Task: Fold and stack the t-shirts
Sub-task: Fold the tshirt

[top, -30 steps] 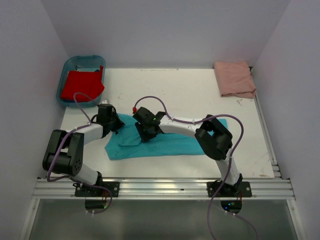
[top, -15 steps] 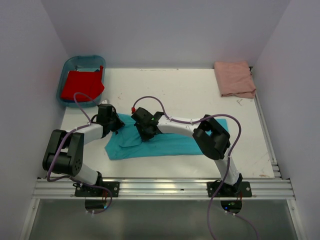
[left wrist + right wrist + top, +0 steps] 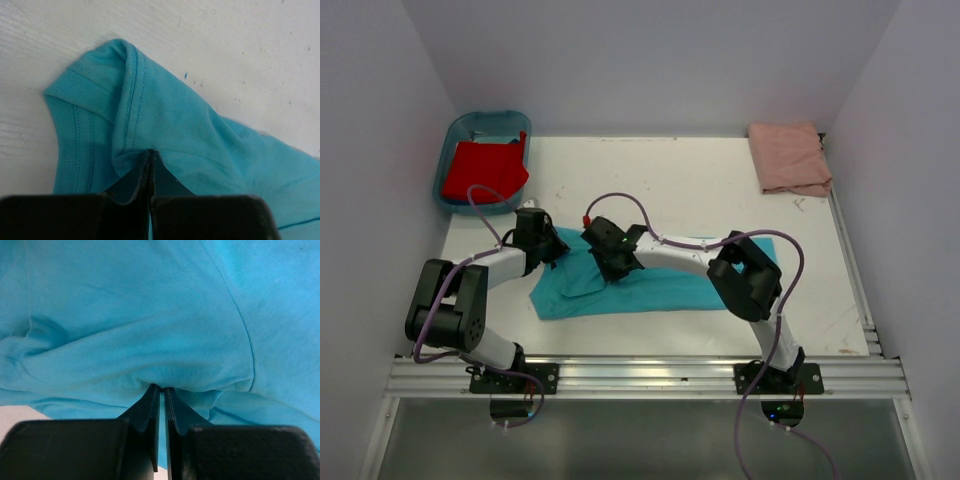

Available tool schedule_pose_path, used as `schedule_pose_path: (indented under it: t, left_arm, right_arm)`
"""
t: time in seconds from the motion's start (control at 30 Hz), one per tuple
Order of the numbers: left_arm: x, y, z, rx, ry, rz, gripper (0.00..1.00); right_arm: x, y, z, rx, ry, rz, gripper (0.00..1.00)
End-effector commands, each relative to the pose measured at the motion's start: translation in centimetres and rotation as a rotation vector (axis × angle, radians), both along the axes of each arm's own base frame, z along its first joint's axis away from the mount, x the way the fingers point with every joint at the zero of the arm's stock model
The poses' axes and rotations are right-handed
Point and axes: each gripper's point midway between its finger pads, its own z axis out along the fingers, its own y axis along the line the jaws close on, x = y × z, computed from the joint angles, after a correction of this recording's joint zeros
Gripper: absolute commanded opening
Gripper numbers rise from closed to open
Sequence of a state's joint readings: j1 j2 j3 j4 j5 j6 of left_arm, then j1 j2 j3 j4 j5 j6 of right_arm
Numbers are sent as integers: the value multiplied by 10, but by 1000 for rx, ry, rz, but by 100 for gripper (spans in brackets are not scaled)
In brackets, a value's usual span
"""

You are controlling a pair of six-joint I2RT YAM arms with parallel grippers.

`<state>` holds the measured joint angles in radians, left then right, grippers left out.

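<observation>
ok, turquoise t-shirt [image 3: 660,288] lies at the near side of the tabletop [image 3: 700,190], long axis left-right. left gripper [image 3: 150,159] is clamped on a fold at its far-left corner, by the hem stitching. right gripper [image 3: 161,390] reaches across and pinches a ridge of cloth near it, jaws nearly together. both grips sit on the left end, so i'd guess the fold goes rightward along the long axis. pink t-shirt [image 3: 790,158] is folded at the far right corner, red t-shirt [image 3: 483,170] in the tub [image 3: 485,125].

turquoise shirt [image 3: 660,288]: rumpled, near centre | pink shirt [image 3: 790,158]: folded, far right | red shirt [image 3: 483,168]: crumpled, far left
</observation>
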<state>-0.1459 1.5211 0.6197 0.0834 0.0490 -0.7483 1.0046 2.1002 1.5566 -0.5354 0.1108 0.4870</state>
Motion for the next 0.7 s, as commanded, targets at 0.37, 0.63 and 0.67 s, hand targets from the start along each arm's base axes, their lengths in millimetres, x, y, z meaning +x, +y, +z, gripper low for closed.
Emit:
schedule_pose_path:
  t: [0.37, 0.63, 0.67]
  left_arm:
    - [11, 2, 3, 14, -25, -6, 0]
    - [10, 4, 0, 26, -15, -5, 0]
    - [10, 4, 0, 24, -17, -4, 0]
  right_arm:
    - [-13, -16, 67, 45, -88, 26, 2]
    - [-16, -43, 67, -79, -83, -24, 5]
    - [-19, -49, 65, -108, -72, -25, 6]
